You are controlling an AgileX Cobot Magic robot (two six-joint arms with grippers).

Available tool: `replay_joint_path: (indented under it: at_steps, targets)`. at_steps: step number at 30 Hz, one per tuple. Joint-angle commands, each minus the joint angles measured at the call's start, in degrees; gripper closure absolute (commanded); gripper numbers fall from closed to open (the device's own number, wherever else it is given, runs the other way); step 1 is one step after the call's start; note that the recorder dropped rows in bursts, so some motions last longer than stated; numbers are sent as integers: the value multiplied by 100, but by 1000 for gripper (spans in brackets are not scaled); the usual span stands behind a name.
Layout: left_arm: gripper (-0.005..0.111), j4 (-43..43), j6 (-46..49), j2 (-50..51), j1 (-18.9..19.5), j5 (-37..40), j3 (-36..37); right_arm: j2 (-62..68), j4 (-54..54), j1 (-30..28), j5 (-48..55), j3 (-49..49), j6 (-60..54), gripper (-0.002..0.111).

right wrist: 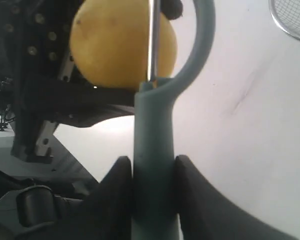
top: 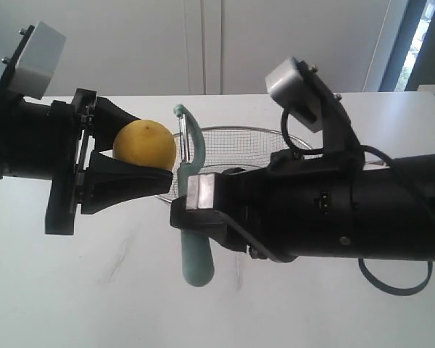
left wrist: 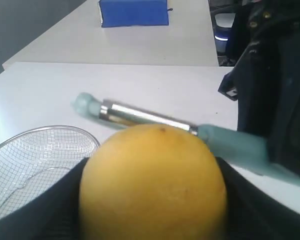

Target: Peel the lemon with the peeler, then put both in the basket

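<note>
Overhead of nothing but bare white surface, the left gripper (top: 148,148) holds the lemon (top: 145,143) above the table (top: 94,290), its black jaws clamped on the fruit from above and below. In the left wrist view the lemon (left wrist: 152,182) fills the foreground between the dark pads, its skin yellow and unbroken on the side that shows.

Just right of the lemon, the peeler (top: 196,264) stands roughly upright in the air, teal head up and thick handle hanging down. Its metal blade is just clear of the lemon's side; the right wrist view shows the blade crossing in front of the lemon (right wrist: 115,45) while the peeler (right wrist: 152,140) runs back between the jaws. The right gripper (top: 196,214) has its jaws closed tight on the handle, and its pads (right wrist: 195,200) press both sides.

Behind the peeler, the basket (top: 275,131) sits on the table with only wire mesh showing, partly hidden by the right arm. A dark cable (top: 395,286) loops under that arm.

The table (right wrist: 250,125) is glossy white with a faint grey streak (top: 119,261) in front. Pale panelled wall (top: 203,43) closes the room behind, and a window strip (top: 415,36) shows at far right. The left wrist view shows a second white table (left wrist: 155,37) farther off, carrying a blue box (left wrist: 134,12).
</note>
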Motion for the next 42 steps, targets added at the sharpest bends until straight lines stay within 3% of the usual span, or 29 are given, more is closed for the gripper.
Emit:
replay_joint_path:
  at_steps: [1,7,12,22,25,31,42]
  targets:
    - [107,-153,919,-21,-17,99,-23,-370,-21,3,-28,-34,-117,108]
    - [107,-153,919,-21,-17,99,-23,-1080,-487,3,63,-34,-148,108]
    - [107,-153,919,-21,-17,99,-23,-1710,-1922,3,384,-34,183,108]
    - [107,-153,908,-21,-17,163,-23,-2157,-6768,-8,1144,-34,4506,108]
    - [107,-164,908,-21,-17,220,-23,-1923,-7654,-8,1459,-24,5396,108]
    - [107,-164,908,-21,-17,220,-23,-1079,-7415,-8,936,-24,5449,108]
    - [107,-164,908,-21,-17,259,-23,744,-6057,2,-173,-24,4222,108]
